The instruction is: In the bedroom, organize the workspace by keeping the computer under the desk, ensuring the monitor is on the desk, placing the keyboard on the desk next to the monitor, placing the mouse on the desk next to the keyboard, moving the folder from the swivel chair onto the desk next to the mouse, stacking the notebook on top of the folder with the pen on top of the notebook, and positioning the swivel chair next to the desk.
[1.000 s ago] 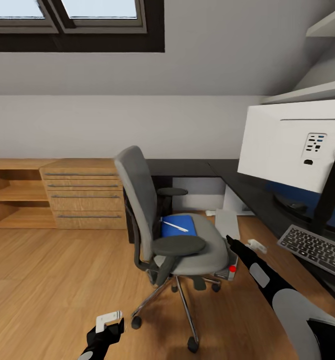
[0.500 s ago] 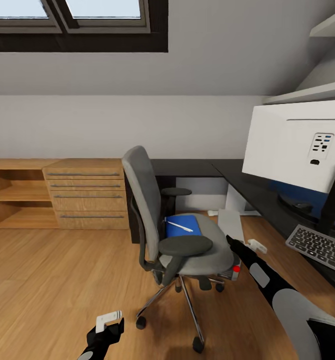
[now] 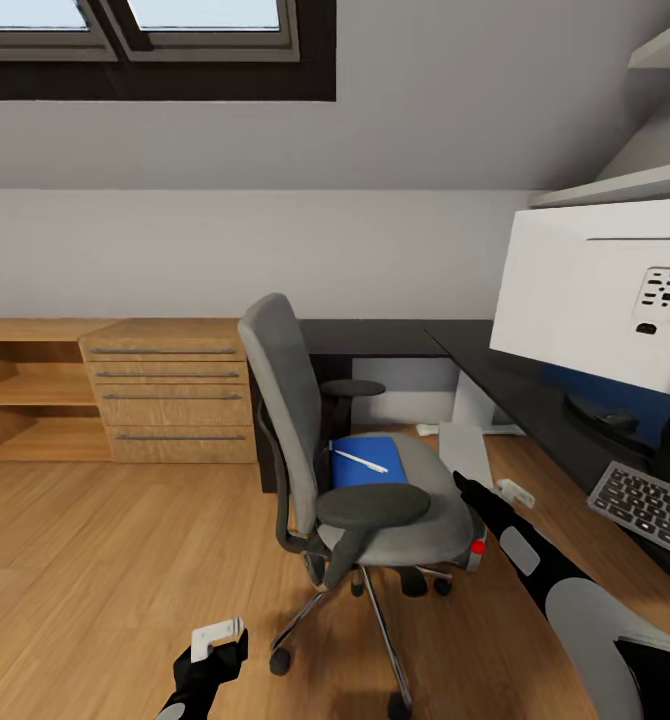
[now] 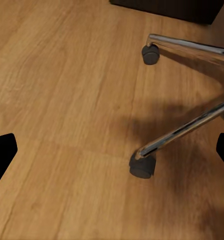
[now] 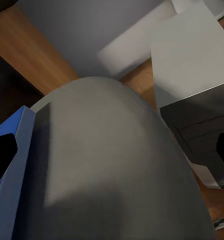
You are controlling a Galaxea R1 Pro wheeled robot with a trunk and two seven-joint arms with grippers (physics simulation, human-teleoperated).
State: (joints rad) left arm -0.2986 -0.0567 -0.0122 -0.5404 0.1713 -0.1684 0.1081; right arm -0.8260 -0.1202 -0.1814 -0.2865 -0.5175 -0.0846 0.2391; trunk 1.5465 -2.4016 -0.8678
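Observation:
The swivel chair [image 3: 280, 400] stands mid-room with its grey seat [image 5: 112, 165] turned toward the desk [image 3: 475, 365]. On the seat lies the blue folder [image 3: 368, 462], with the white pen [image 3: 362, 461] on top. My right gripper [image 3: 459, 481] hovers open at the seat's right edge, and the folder's edge [image 5: 11, 190] is at the side of its wrist view. My left gripper [image 3: 215, 660] hangs open low over the floor near the chair's castors [image 4: 142, 165]. The monitor [image 3: 600, 290] and the keyboard [image 3: 650, 505] are on the desk. The computer [image 3: 463, 452] is beside the chair. Mouse is on the desk and notebook is out of view.
A light wooden drawer chest [image 3: 170, 390] and open shelves [image 3: 25, 390] line the back wall at the left. The chair's chrome legs [image 4: 192, 125] spread over the wood floor [image 3: 95, 560]. Wall shelves [image 3: 625, 185] hang above the monitor.
The whole head view has shifted a little, so the monitor and keyboard sit further right in the picture. Both arms keep their pose and both grippers stay open.

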